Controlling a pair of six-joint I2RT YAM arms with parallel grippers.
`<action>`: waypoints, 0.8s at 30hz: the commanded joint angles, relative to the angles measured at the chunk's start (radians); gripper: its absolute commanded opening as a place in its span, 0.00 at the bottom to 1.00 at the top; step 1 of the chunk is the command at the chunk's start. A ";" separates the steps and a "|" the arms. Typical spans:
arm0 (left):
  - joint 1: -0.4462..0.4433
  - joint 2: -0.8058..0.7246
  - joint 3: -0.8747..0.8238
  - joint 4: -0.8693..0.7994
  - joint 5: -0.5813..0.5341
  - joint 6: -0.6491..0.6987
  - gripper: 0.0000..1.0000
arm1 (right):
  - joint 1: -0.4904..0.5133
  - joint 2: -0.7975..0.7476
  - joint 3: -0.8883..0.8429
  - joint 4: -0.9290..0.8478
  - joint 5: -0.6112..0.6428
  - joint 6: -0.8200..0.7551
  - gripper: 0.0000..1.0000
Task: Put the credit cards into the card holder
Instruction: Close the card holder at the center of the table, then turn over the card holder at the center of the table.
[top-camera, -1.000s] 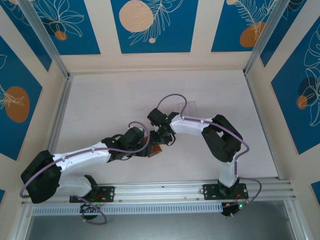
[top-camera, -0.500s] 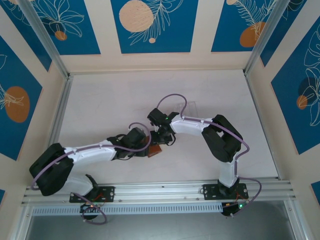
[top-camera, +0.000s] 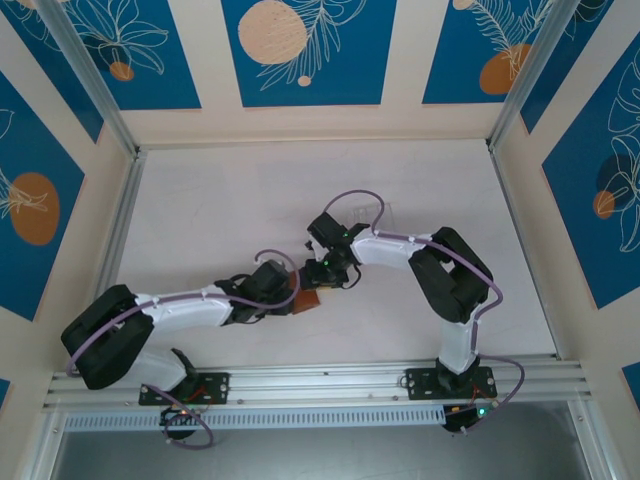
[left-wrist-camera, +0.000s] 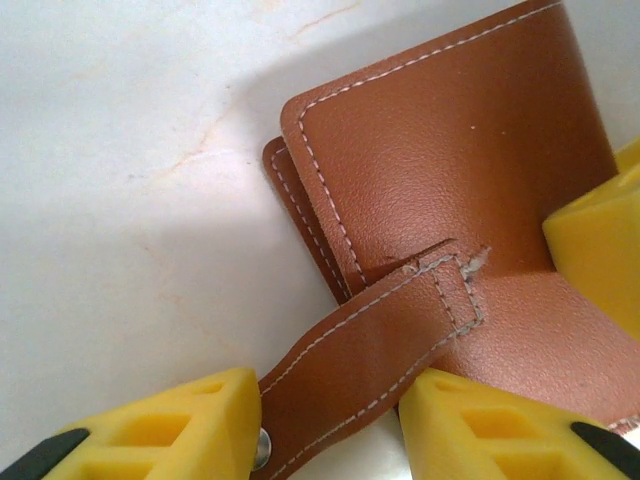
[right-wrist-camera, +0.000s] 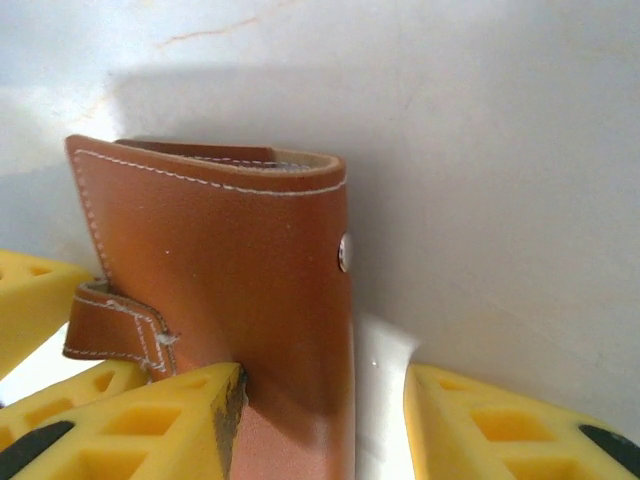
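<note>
1. Brown leather-look card holder (left-wrist-camera: 440, 170) is folded shut and propped on edge on the pale table (left-wrist-camera: 120, 200). It sits near the middle of the table, between the two arms. Its closing strap (left-wrist-camera: 350, 380) is unfastened and hangs loose toward the left wrist camera, with the pale snap (left-wrist-camera: 262, 447) at its tip. The matching stud (right-wrist-camera: 344, 252) is bare on the opposite face.

2. With the fold closed, I cannot tell whether any credit cards are already inside.

3. The left gripper (left-wrist-camera: 330, 405) has its yellow fingers on either side of the strap, each at or against an edge. I cannot tell whether they truly pinch it or merely bracket it.

4. The right gripper (right-wrist-camera: 325, 385) straddles the holder's near edge from the other side. One finger rests against the outer face, and bare table shows between the leather and the other finger. Its jaws are therefore apart and grip nothing.

5. A clear plastic box (top-camera: 368, 212) sits further back, behind the right arm.

6. Judged from this, the step in hand is opening the holder, not loading it.

7. The next move calls for a firm pinch on the strap or flap and a steadying hold on the body. The fold then needs peeling back far enough to bare the pockets. The holder is light and balanced on edge, so a one-sided pull could drag or topple it.
</note>
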 joint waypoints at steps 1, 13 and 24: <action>0.001 0.062 -0.058 -0.046 -0.022 -0.024 0.41 | 0.006 0.015 -0.020 0.013 -0.113 -0.021 0.47; -0.018 0.090 -0.054 -0.022 -0.008 -0.043 0.42 | -0.012 -0.111 -0.095 0.079 -0.144 0.017 0.00; 0.002 -0.086 -0.022 -0.188 -0.092 0.000 0.60 | -0.002 -0.291 0.011 -0.572 0.680 0.050 0.00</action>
